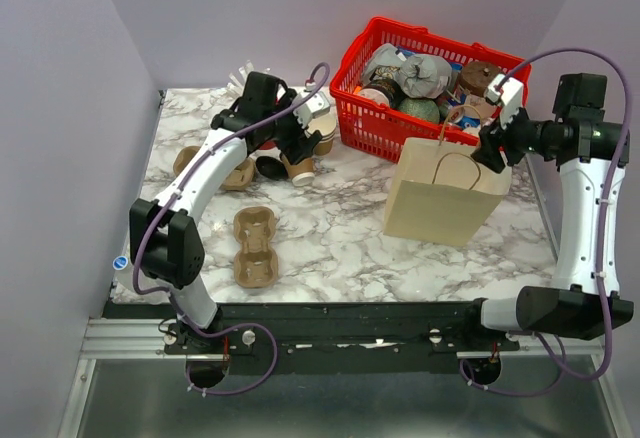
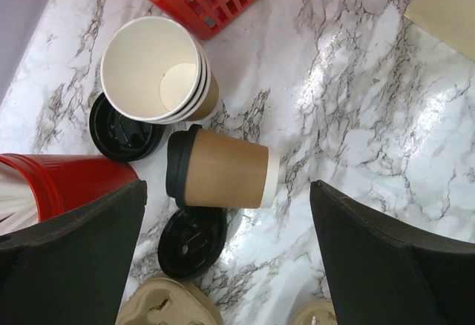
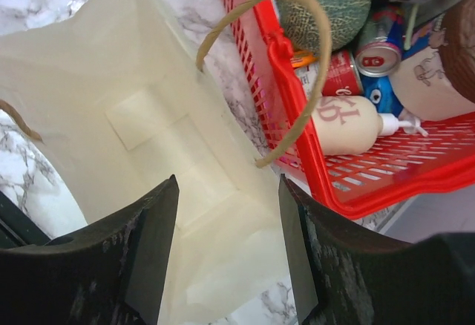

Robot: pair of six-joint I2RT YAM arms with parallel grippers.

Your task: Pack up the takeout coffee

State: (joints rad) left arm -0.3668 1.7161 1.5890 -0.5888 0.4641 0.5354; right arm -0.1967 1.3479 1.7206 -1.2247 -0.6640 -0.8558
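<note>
The brown kraft takeout coffee cup (image 2: 223, 169) lies on its side on the marble table, with a black lid on its left end and a pale band on its right end. It also shows in the top view (image 1: 298, 168). My left gripper (image 2: 228, 191) hovers above it, open and empty, with its fingers (image 2: 82, 251) wide on both sides; in the top view the left gripper (image 1: 298, 140) is just behind the cup. My right gripper (image 3: 228, 184) is open over the mouth of the upright beige paper bag (image 3: 171, 139), at the bag's (image 1: 445, 193) upper right corner (image 1: 492, 148).
A stack of cream cups (image 2: 152, 69), two loose black lids (image 2: 122, 128) (image 2: 191, 242), and a red cup of straws (image 2: 59, 184) crowd the coffee cup. Pulp cup carriers (image 1: 255, 246) (image 1: 215, 168) lie on the left. The red basket (image 1: 362, 128) of groceries stands behind the bag.
</note>
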